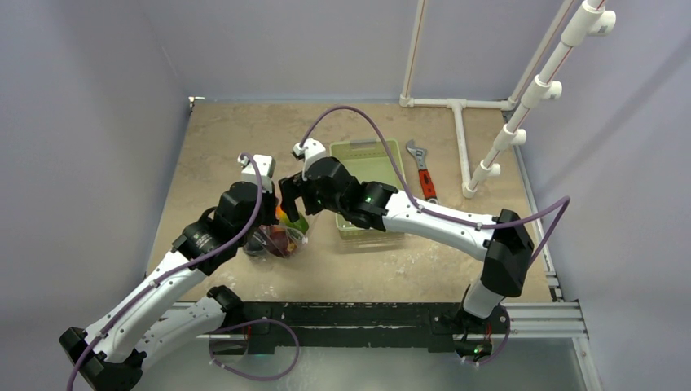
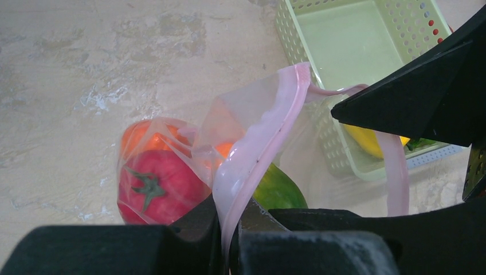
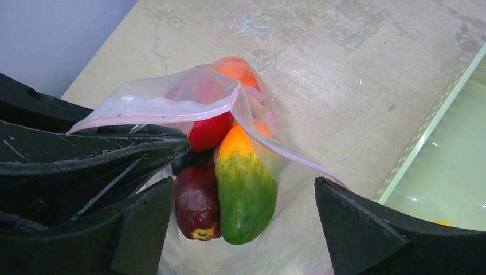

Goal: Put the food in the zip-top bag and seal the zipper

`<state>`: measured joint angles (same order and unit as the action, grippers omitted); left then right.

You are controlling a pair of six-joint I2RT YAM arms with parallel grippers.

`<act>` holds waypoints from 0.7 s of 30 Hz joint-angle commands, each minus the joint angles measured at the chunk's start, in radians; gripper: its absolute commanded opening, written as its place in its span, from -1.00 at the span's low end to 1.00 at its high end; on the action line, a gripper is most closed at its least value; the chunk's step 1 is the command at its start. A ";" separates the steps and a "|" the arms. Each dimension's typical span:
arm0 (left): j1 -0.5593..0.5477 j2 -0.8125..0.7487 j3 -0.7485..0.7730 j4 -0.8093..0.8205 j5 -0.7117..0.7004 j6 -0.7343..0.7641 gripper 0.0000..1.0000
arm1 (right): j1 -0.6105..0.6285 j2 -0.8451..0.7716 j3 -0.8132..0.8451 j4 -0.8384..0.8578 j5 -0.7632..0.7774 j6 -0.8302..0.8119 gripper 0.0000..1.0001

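The zipper [image 2: 263,132] of the zip-top bag [image 3: 172,91] is being pinched by the left claw [image 2: 229,215], clamped on it. The right claw [image 3: 243,186] is being held wide apart over the bag's mouth. The tomato [image 2: 157,183], green piece [image 2: 278,192] and plum [image 3: 196,200] are being contained in the bag on the surface [image 2: 86,69], beside the basket [image 2: 286,34].

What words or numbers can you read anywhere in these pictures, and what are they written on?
None: no word, number or sign can be read in any view.
wrench: too small to tell whether its handle carries any marking.
zip-top bag: no print shows on it.
basket: plain, no label shows.
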<state>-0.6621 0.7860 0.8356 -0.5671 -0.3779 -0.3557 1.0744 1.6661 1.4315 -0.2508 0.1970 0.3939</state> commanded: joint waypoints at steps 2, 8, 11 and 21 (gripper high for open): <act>0.002 -0.010 -0.004 0.026 -0.006 0.004 -1.00 | 0.004 -0.057 0.051 0.006 0.064 0.023 0.87; 0.003 -0.008 -0.004 0.026 -0.006 0.003 -1.00 | 0.003 -0.136 0.051 -0.018 0.128 0.060 0.85; 0.003 -0.005 -0.004 0.026 -0.006 0.002 -1.00 | 0.002 -0.188 0.036 -0.051 0.150 0.076 0.83; 0.003 0.000 -0.003 0.026 -0.005 0.003 -1.00 | -0.011 -0.295 -0.027 -0.189 0.294 0.145 0.84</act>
<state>-0.6621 0.7864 0.8356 -0.5674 -0.3779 -0.3557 1.0737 1.3846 1.4311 -0.3458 0.4042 0.4908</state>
